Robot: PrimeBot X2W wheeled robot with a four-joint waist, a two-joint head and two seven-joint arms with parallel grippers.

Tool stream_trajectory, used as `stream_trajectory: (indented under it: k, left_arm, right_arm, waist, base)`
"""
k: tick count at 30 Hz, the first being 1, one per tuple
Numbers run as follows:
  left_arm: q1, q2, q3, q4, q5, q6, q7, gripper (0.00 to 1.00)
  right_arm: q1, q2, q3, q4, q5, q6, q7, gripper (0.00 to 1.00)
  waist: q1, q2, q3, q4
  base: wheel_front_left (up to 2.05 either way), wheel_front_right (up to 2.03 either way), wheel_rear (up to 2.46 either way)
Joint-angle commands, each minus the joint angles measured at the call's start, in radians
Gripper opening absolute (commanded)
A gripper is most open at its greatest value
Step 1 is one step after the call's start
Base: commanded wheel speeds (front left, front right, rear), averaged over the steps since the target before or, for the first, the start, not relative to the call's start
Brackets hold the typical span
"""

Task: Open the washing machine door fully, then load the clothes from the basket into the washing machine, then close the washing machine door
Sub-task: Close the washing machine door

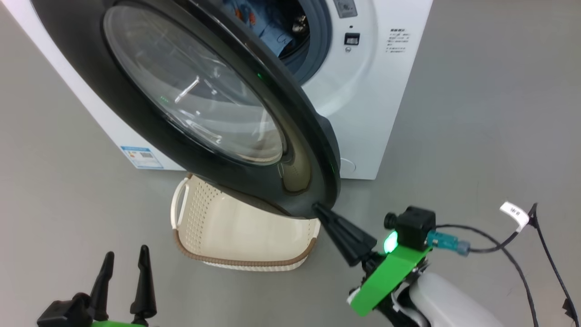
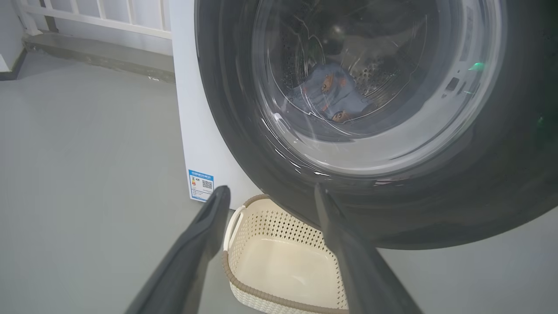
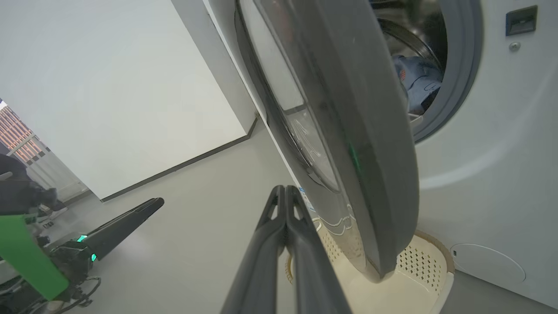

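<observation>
Door (image 1: 190, 91) stands ajar over empty basket (image 1: 245, 264); clothes (image 1: 268, 28) lie in drum (image 1: 300, 23). Right gripper (image 1: 317, 208) pinched shut, tip at door edge: we push steadily toward latch (image 1: 352, 38). Left gripper (image 1: 126, 252) spread wide, idle.

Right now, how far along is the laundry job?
Done: the clothes lie inside the washing machine, and the basket looks empty. In hand: the shut right claw has its tip at the lower edge of the washing machine door, seemingly to push it; the left claw hangs open, holding nothing. Left: the door stands well ajar and needs closing.
</observation>
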Motion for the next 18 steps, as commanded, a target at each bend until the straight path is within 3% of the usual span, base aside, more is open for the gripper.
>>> stream_trajectory:
  k: [1,10,18]
  left_arm:
    - [-0.035,0.009,0.032,-0.018,-0.011,-0.002,-0.006,1.0]
    - [-0.055,0.009,0.028,-0.023,-0.018,-0.002,-0.006,1.0]
    - [-0.097,0.009,0.004,-0.033,-0.026,-0.002,-0.006,1.0]
  right_arm:
    - [-0.027,0.018,0.002,-0.015,0.007,0.003,-0.005,0.0]
    - [-0.09,0.037,-0.099,0.018,-0.004,0.003,-0.005,0.0]
    - [-0.161,0.011,-0.211,0.033,-0.019,0.003,-0.005,0.0]
  waist:
    - [-0.0001,0.0,0.01,0.007]
    - [-0.0001,0.0,0.046,0.014]
    - [-0.0001,0.0,0.107,0.038]
  base:
    - [0.0,0.0,0.0]
    - [0.0,0.0,0.0]
    - [0.0,0.0,0.0]
